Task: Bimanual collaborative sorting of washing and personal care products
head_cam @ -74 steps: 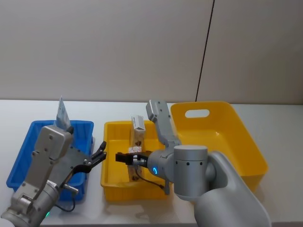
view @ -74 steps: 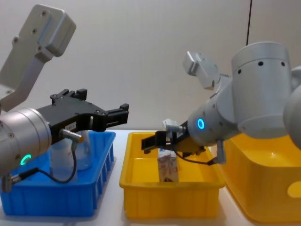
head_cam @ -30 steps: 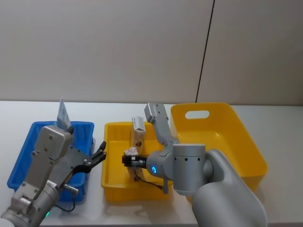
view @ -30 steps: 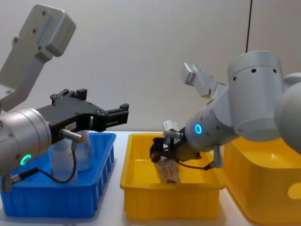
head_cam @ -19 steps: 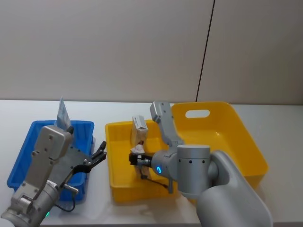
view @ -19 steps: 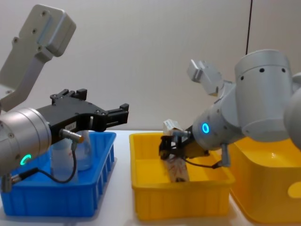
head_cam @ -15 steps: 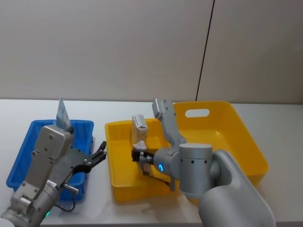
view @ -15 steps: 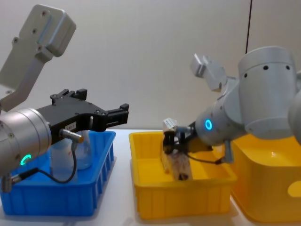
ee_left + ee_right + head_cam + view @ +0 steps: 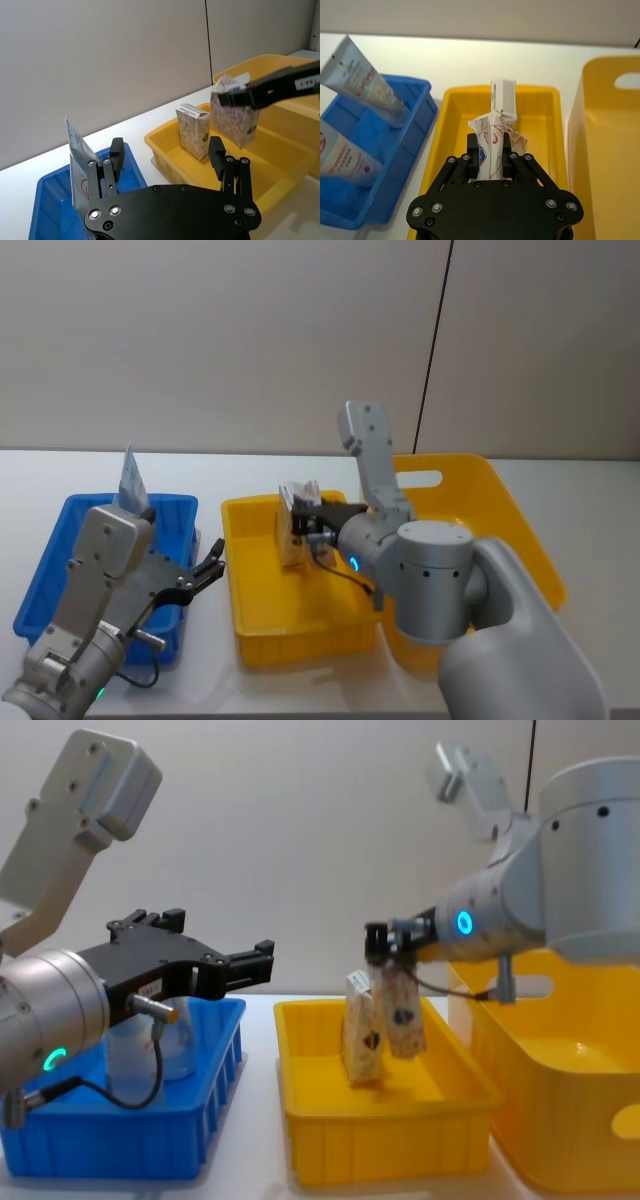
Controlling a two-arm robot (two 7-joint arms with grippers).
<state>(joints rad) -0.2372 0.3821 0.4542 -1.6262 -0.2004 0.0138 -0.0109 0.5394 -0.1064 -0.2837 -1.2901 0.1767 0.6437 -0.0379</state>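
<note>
Moved since half a second back: the right gripper [image 9: 388, 948] has risen, carrying the held carton [image 9: 403, 1010] up off the floor of the small yellow bin [image 9: 380, 1145], which now lies directly beneath the fingers. Item one, right gripper: closed tight on the crumpled top of that carton, a finger on either side, the pack hanging below them a little tilted, its lower end above the bin floor. Item two, second carton [image 9: 360, 1035]: upright on the bin floor, just beyond and below the right fingertips (whether it touches the hanging one I cannot tell from here). Item three, large yellow bin [image 9: 520, 540]: on the outer side of the right arm, beside the small one. Item four, left gripper [image 9: 250, 965]: spread wide with nothing between its fingers, hovering level above the near end of the blue bin [image 9: 60, 530], well apart from the right one. Item five, tubes [image 9: 367, 82]: two, leaning in the blue bin, one below and behind the left fingers, its flat end sticking up past them.
</note>
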